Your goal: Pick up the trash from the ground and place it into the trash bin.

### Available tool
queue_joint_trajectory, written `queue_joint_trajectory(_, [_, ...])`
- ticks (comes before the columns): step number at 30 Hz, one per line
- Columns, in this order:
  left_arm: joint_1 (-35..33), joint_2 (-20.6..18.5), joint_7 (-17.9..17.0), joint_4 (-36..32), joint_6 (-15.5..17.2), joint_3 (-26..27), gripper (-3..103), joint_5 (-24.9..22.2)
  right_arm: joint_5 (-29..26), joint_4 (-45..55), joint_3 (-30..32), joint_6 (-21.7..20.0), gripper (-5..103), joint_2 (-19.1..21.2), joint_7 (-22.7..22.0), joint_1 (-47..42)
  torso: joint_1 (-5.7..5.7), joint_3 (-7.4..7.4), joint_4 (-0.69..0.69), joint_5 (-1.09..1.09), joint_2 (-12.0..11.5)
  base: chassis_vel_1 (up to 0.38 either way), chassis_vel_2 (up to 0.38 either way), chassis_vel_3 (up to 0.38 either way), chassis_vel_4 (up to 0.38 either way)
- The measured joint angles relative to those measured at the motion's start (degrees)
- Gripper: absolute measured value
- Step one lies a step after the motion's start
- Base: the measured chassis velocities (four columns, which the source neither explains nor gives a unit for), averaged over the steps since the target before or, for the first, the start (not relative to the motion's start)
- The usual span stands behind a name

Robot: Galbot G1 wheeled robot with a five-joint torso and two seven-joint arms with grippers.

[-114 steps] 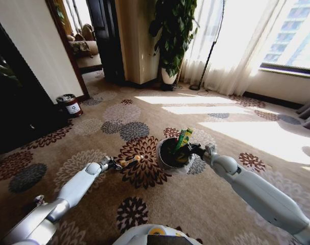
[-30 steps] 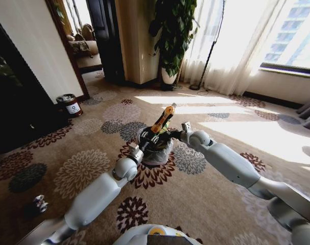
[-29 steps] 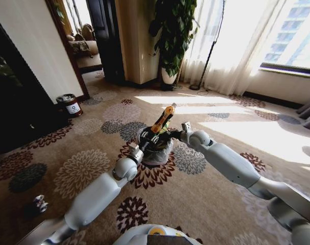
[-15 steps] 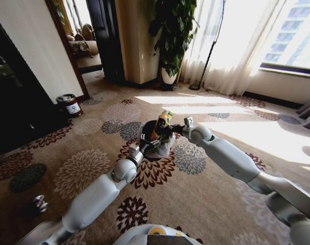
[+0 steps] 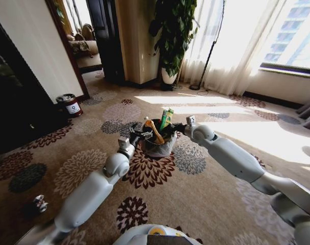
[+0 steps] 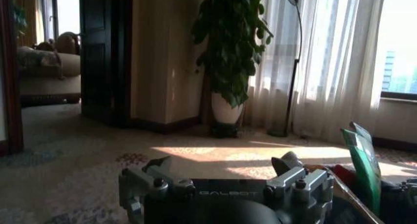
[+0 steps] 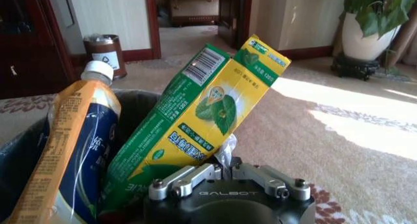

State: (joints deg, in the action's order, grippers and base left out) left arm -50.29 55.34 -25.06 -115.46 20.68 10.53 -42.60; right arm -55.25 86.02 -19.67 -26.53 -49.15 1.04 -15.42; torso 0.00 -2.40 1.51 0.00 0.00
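The trash bin (image 5: pixel 160 148), dark with a grey bag liner, stands on the flowered carpet mid-view. An orange bottle (image 5: pixel 155 132) lies slanted inside it beside an upright green-and-yellow box (image 5: pixel 166 118). My left gripper (image 5: pixel 137 135) hovers just off the bin's left rim. In the left wrist view the left gripper (image 6: pixel 223 165) is open and holds nothing, with the green box (image 6: pixel 364 170) off to one side. My right gripper (image 5: pixel 176 129) is at the bin's right rim. The right wrist view shows the right gripper (image 7: pixel 221 171) shut on the liner edge, to the right of the bottle (image 7: pixel 72 136) and box (image 7: pixel 195 126).
A small can (image 5: pixel 40 204) lies on the carpet at the near left. A dark-red bin with a white label (image 5: pixel 69 104) stands by the left wall. A potted plant (image 5: pixel 171 41) and curtains are at the back. Open carpet lies all round the bin.
The orange bottle, held upright over the bin by my left gripper, now lies inside it. The left gripper has let go and drawn back to the left.
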Motion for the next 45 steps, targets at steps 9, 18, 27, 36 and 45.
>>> queue_joint_trajectory(9, [-9.9,-2.0,1.2,0.4,1.1,9.4,100,0.1,3.4,4.5,2.1,-0.4,3,3.3,0.0,-4.6,0.00,0.00,0.07,-0.01,0.0,0.000,0.000,0.000,0.000])
queue_joint_trajectory(18, [-19.8,0.9,3.1,0.7,-1.1,12.9,100,5.1,2.1,11.1,2.9,-0.8,3,5.6,0.0,-9.6,0.00,0.00,0.04,-0.01,0.0,0.000,0.000,0.000,0.000])
queue_joint_trajectory(27, [-19.9,1.0,3.8,0.6,-1.6,13.4,100,5.8,1.2,15.9,2.4,-2.0,3,7.1,0.0,-11.4,0.00,-0.01,0.00,0.01,0.0,0.064,-0.003,-0.087,-0.006])
queue_joint_trajectory(36, [-19.8,1.6,3.8,0.2,-1.5,12.4,100,6.7,1.4,18.9,2.2,-2.1,3,8.3,0.0,-12.8,0.00,-0.01,0.03,0.00,0.0,0.370,0.013,-0.383,0.001])
queue_joint_trajectory(45, [-20.8,2.1,3.6,-0.5,-1.3,12.4,100,7.5,2.1,18.3,3.0,-2.7,3,8.6,0.0,-13.7,-0.01,0.00,0.03,0.01,0.0,0.503,0.108,-0.494,-0.096])
